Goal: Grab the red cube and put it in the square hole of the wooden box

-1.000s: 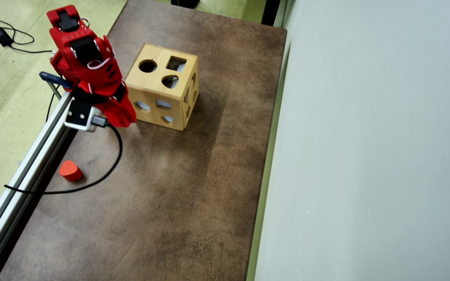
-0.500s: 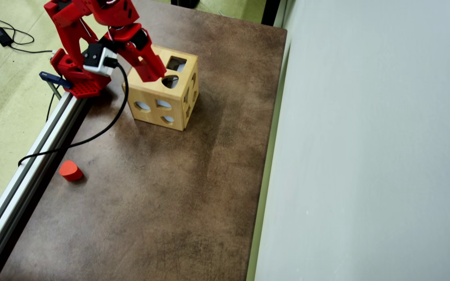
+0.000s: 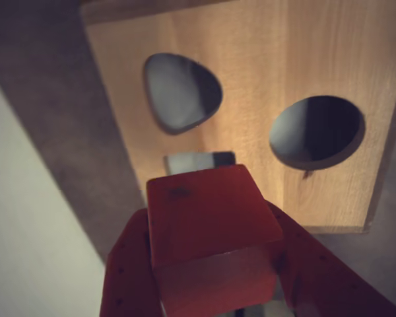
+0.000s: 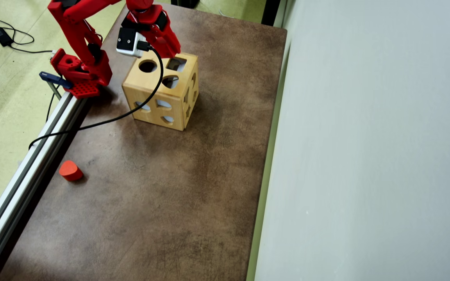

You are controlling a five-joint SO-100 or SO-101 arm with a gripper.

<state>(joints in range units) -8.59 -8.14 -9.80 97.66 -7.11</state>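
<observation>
1. Wrist view: gripper (image 3: 214,290) clamped on the red cube (image 3: 208,228), fingers (image 3: 129,271) on both sides.
2. Overhead view: a second ago the arm was beside the wooden box (image 4: 161,91); now it's above the top face.
3. Cube sits just short of the square hole (image 3: 197,162), partly covering it. Needs alignment before drop.

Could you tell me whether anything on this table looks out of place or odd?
Only the orange-red block, lying alone by the table's rail, far from the wooden box. The box stands upright, undamaged, and the gripper holds the red cube squarely.
</observation>
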